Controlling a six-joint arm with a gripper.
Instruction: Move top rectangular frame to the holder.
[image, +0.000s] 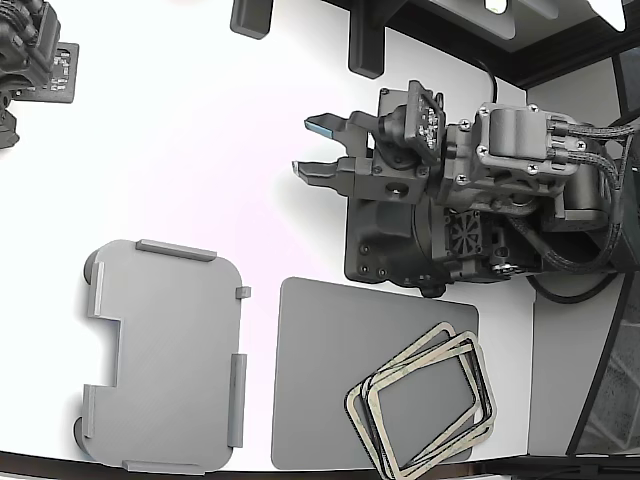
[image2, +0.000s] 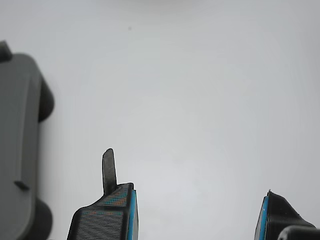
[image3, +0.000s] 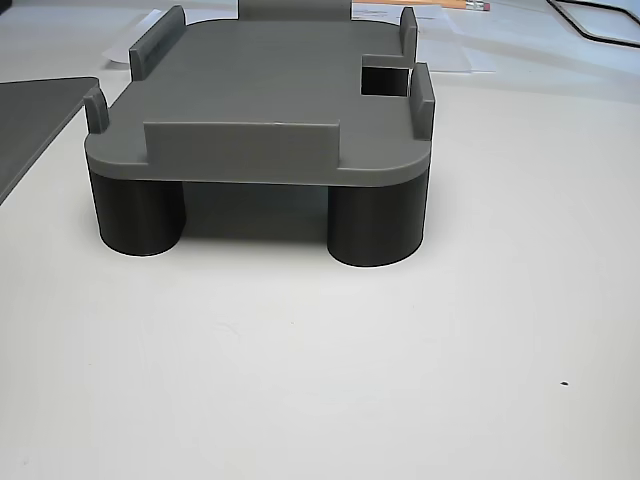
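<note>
Since our gripper hangs spread and empty, nothing's grasped. Top rectangular frame sits stacked on the mat; holder bare.

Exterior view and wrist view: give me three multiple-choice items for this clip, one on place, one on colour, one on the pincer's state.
1. Where does the stack of frames lie?
A. on the dark grey mat
B. on the holder
C. in the pincer

2. What colour are the holder's feet?
A. white
B. black
C. beige

3. The pincer is:
A. shut on a frame
B. open, empty
C. out of sight

Answers: 1 A, the frames rest on the mat's corner. 2 B, the other view shows black cylinders. 3 B, the wrist view shows its fingers apart over bare table.
</note>
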